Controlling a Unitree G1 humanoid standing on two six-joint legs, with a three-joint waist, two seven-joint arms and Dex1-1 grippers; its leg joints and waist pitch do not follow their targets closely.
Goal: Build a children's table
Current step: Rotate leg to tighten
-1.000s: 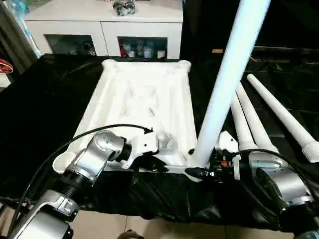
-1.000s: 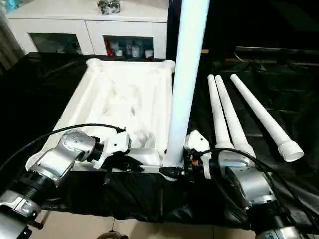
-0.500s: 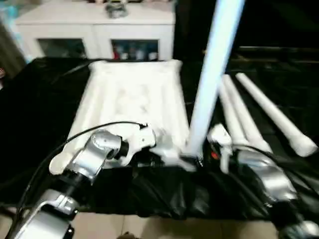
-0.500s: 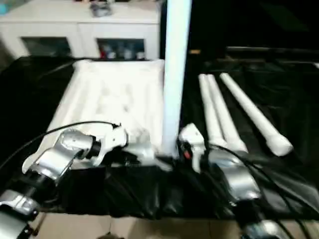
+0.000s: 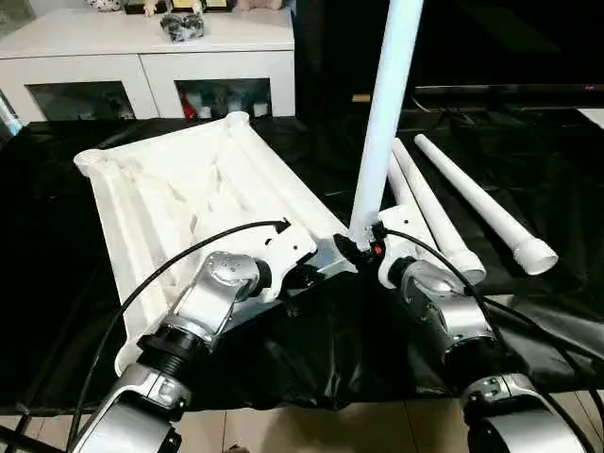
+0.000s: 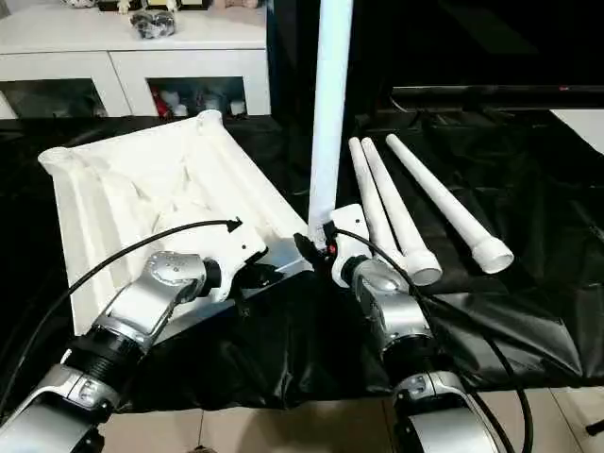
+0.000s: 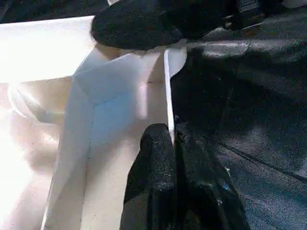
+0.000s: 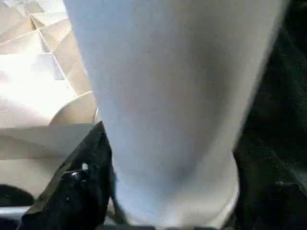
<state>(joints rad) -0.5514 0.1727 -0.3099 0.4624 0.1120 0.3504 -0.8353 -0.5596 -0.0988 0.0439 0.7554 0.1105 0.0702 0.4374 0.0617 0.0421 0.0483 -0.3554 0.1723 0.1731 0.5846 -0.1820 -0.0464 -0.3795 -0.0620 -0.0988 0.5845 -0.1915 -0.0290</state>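
while left jaws clench the tabletop (image 5: 179, 189) rim, right jaws grasp the upright leg (image 5: 382, 132)

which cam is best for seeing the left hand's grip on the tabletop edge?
Left wrist view: its black fingers sit closed on the thin rim of the tabletop, seen close up. In the head views the left hand sits at the tabletop's near edge, the pinch hidden behind the wrist. The right wrist view shows the upright leg.
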